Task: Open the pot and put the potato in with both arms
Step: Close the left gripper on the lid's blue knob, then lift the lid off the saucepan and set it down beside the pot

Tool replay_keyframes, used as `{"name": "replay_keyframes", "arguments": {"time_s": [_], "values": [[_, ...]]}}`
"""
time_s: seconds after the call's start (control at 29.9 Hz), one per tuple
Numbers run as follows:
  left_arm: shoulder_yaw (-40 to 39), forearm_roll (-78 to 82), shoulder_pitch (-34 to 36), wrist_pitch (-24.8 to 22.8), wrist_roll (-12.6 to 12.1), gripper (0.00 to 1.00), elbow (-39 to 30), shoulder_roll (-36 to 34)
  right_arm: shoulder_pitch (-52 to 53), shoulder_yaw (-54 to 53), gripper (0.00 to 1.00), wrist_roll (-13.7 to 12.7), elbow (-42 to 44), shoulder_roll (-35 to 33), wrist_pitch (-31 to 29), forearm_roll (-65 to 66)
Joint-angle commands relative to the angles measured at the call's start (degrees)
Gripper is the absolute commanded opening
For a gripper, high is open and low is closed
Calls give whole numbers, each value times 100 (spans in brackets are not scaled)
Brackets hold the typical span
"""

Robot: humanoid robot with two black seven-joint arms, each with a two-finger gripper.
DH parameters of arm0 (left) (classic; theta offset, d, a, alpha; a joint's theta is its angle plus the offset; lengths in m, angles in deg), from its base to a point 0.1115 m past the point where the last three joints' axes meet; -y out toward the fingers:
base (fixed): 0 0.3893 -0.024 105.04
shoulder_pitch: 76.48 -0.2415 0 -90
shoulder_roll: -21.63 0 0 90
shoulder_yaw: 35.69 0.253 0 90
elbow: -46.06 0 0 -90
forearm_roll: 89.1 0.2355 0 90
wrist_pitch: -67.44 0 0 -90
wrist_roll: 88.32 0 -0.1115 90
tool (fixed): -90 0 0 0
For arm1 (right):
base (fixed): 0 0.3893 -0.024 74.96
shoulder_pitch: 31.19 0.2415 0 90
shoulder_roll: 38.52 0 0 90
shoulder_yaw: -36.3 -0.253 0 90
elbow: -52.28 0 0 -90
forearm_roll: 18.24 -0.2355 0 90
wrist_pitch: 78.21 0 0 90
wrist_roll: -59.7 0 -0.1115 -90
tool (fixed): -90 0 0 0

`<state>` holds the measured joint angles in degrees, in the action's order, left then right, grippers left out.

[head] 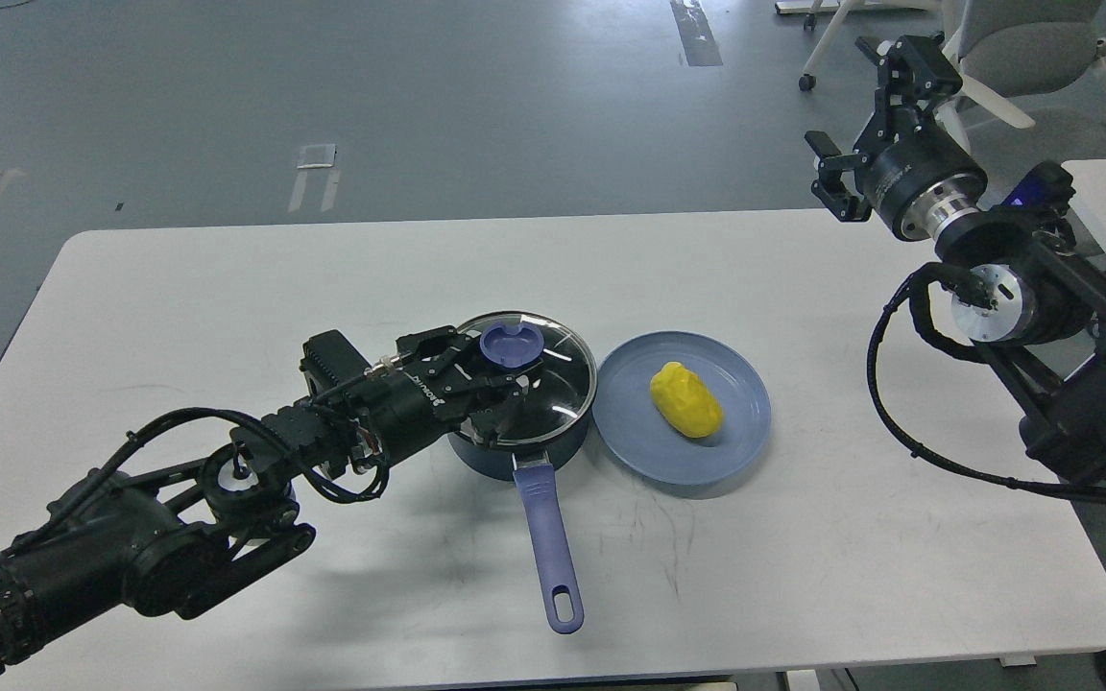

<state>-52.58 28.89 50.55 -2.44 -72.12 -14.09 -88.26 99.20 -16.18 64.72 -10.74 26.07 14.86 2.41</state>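
Black left gripper (pixel 505 369) over lid (pixel 526 379)

We list our left gripper (pixel 500 384), fingers closed on the glass lid's blue knob (pixel 511 345). The lid sits on the pot (pixel 515 459), whose blue handle (pixel 550 537) runs toward us, below that gripper. Just beyond the gripper's far side: blue plate (pixel 654 446) bearing the potato (pixel 685 400). Our right gripper (pixel 875 125) hangs open, raised, well apart from all these, past the white table (pixel 803 576) edge.
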Motion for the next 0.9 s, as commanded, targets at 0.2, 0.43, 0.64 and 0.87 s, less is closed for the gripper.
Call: {"name": "replay_keyframes", "arguments": {"time_s": [0.2,0.43,0.64,0.87], "values": [[-51,-609,269,105,24,29,-138,-181,-14,1,100,-1,0,1,-9,0],[-52,-1136,648,325,33,29,-437,-856,-5,1,100,-1,-9,-8,-17,0],[45,-1172,534,781,621,28,-244,-1762,-5,1,100,8,-26,-26,-35,0],[133,-1435,-353,788,1078,28,432,-2194,-23,19,100,-1,-44,-113,-44,-8]]}}
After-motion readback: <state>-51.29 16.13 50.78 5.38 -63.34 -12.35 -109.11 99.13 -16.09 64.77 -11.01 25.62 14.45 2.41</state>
